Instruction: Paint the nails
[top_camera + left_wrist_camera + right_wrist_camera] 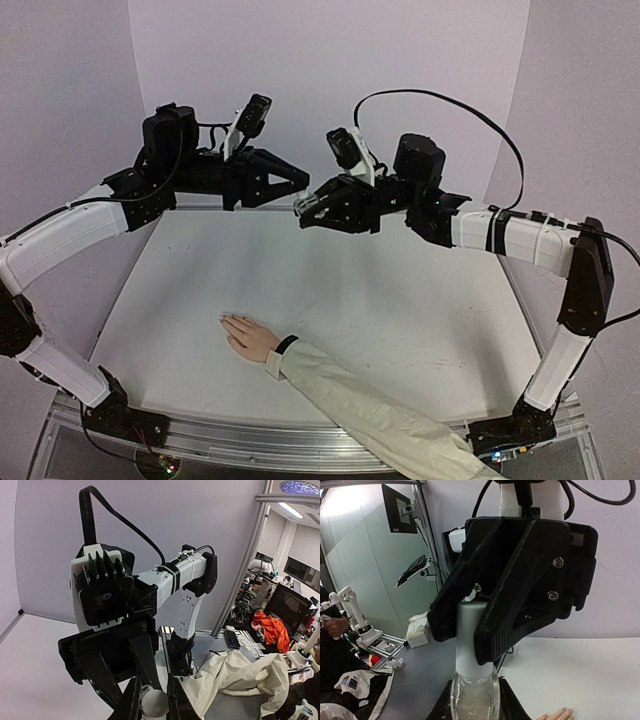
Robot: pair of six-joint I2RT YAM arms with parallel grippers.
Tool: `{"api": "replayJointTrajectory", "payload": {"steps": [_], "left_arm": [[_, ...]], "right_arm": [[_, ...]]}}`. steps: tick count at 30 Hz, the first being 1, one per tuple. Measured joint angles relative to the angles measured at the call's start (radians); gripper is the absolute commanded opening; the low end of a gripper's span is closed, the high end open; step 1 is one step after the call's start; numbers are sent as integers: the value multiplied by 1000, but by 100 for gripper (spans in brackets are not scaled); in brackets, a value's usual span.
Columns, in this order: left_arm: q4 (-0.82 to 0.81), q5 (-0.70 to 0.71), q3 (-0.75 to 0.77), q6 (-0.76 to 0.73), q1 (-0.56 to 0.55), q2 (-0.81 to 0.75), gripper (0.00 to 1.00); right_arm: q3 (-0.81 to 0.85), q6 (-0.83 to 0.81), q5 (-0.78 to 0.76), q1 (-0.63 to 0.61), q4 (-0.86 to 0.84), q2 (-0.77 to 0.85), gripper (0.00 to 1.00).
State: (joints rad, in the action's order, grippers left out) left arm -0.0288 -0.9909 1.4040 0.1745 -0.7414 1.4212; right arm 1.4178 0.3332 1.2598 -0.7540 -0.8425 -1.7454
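High over the table's far middle the two grippers meet on a small nail-polish bottle (472,700). My right gripper (472,706) is shut on its clear glass body. From the opposite side my left gripper (152,700) is shut on the bottle's white cylindrical cap (470,635), whose rounded end (156,703) shows between the left fingers. From above, the left gripper (303,187) and right gripper (306,208) are tip to tip. A light-skinned hand (250,337) lies flat on the table, well below the grippers. Its nails (224,320) point left; pale fingertip nails (564,710) show at the lower edge.
The hand's cream sleeve (380,420) with a black wristband (286,344) runs to the table's near right edge. The white table (400,290) is backed by pale walls. Both arms arch in from the sides.
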Motion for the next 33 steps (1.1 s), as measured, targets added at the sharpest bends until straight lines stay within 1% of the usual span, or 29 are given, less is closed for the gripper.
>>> {"api": "replayJointTrajectory", "payload": {"steps": [1,3,4,5,8,10,11,13,15,20,22,25,27,29,33], "left_arm": [[0,-5,2,0,5,4,2],[-6,-8,4,0,18,15,17],[-6,-3,4,3,26,21,26],[0,7,4,11,37,26,42],[54,39,0,61,77,40,76],[89,72,-7,91,106,42,89],[101,90,-8,98,116,42,92],[110,129,-10,126,130,42,93],[116,171,-10,159,131,41,91],[129,324,-10,277,126,42,76],[137,365,-4,325,126,49,71],[137,406,23,378,127,80,65],[137,428,35,393,122,98,62],[138,449,36,401,114,105,55],[143,490,36,400,89,105,48]], "right_arm": [[-1,10,2,4,1,0,0],[-8,21,-8,13,1,0,0],[-18,23,-23,17,0,0,0],[-29,19,-45,21,0,1,0],[-55,-47,-182,41,44,14,0],[-60,-103,-311,58,92,32,0],[-60,-125,-376,63,114,42,0],[-63,-156,-506,74,141,61,0],[-72,-179,-621,77,160,79,0],[-84,-206,-862,48,194,87,0],[-87,-211,-945,17,209,87,0],[-88,-222,-1064,-40,230,87,0],[-87,-232,-1117,-76,243,85,0],[-87,-238,-1150,-104,247,78,0],[-87,-246,-1189,-139,255,55,0]]}}
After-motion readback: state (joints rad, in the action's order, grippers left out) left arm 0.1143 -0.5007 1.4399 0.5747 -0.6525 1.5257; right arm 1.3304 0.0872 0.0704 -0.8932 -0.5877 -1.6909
